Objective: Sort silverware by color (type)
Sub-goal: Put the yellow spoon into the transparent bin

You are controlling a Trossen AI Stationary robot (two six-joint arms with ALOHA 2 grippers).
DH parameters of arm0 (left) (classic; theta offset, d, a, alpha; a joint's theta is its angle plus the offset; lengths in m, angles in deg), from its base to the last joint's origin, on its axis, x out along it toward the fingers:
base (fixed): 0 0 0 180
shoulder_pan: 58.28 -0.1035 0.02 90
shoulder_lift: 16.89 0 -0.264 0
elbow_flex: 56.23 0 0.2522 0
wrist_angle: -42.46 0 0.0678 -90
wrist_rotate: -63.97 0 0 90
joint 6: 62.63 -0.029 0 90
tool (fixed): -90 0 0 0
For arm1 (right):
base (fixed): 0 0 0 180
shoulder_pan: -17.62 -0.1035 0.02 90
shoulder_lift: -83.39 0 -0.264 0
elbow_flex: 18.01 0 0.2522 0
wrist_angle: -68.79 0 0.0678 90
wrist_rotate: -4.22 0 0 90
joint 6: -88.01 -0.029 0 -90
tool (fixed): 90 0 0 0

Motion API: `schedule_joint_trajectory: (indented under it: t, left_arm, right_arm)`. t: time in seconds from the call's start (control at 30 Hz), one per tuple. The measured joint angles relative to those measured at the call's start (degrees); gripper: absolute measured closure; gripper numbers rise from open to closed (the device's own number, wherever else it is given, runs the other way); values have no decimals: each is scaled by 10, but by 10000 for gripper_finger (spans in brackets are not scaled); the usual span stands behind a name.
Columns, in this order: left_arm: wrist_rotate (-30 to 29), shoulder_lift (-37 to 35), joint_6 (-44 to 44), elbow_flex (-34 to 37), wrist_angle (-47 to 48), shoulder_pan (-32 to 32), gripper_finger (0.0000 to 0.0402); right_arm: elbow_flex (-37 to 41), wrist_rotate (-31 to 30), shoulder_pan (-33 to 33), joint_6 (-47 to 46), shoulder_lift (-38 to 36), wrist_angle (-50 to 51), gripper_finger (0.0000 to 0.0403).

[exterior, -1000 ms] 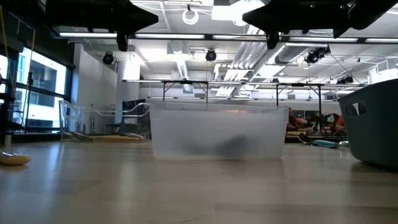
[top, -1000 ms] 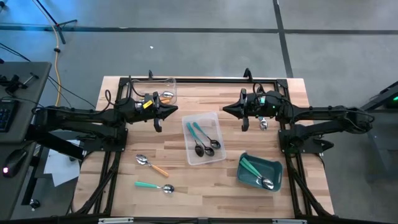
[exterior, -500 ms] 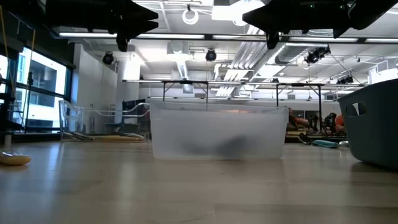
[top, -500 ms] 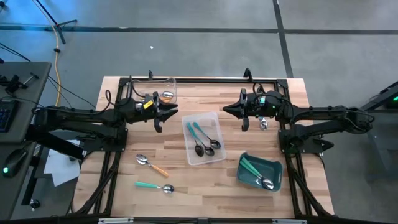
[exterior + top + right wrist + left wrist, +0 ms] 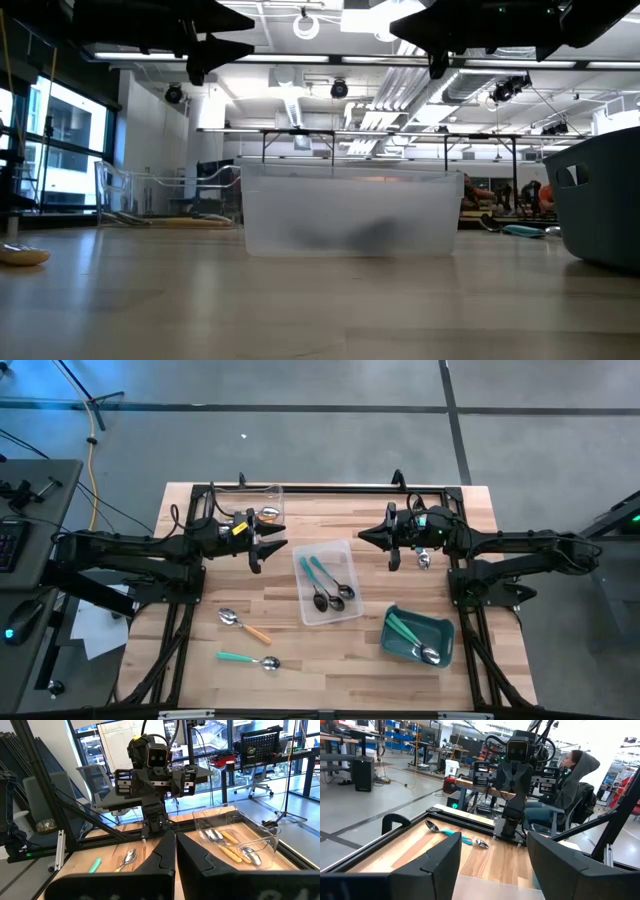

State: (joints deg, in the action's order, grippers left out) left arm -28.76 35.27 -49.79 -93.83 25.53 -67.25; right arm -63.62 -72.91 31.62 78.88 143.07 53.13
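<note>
The silverware is small spoons with coloured handles. Three blue-handled spoons lie in the clear middle tray (image 5: 328, 582). Orange ones (image 5: 231, 843) lie in the clear tray (image 5: 262, 508) at the far left, and green ones in the teal bin (image 5: 418, 637). An orange-handled spoon (image 5: 245, 625) and a green-handled spoon (image 5: 248, 659) lie flat on the table at the near left. Another spoon (image 5: 424, 558) lies beside my right arm. My left gripper (image 5: 278, 544) hangs open and empty above the table, left of the middle tray. My right gripper (image 5: 362, 538) hangs shut and empty to that tray's far right.
A black frame rail (image 5: 330, 488) runs along the table's far edge. A person in a hooded top (image 5: 570, 780) sits beyond the table's right side. Bare wood (image 5: 330, 660) lies between the loose spoons and the teal bin.
My left gripper has opened its fingers partway while staying in place above the table. Nothing else has moved.
</note>
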Motion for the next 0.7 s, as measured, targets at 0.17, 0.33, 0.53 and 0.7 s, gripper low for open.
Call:
schedule_joint_trajectory:
  t: [0.17, 0.33, 0.53, 0.7]
  left_arm:
    - [-1, 0, -3, 0, 0, 0, 185]
    - [-1, 0, -10, 0, 1, 0, 185]
    - [45, 0, -37, -71, 192, 13, 188]
    - [55, 0, -113, -195, 455, 44, 189]
  right_arm:
    - [0, 0, 0, 0, 0, 0, 403]
    - [0, -2, 0, 0, 0, 0, 403]
    - [0, -2, 0, -13, 0, 0, 403]
    - [0, -2, 0, -11, 0, 0, 403]
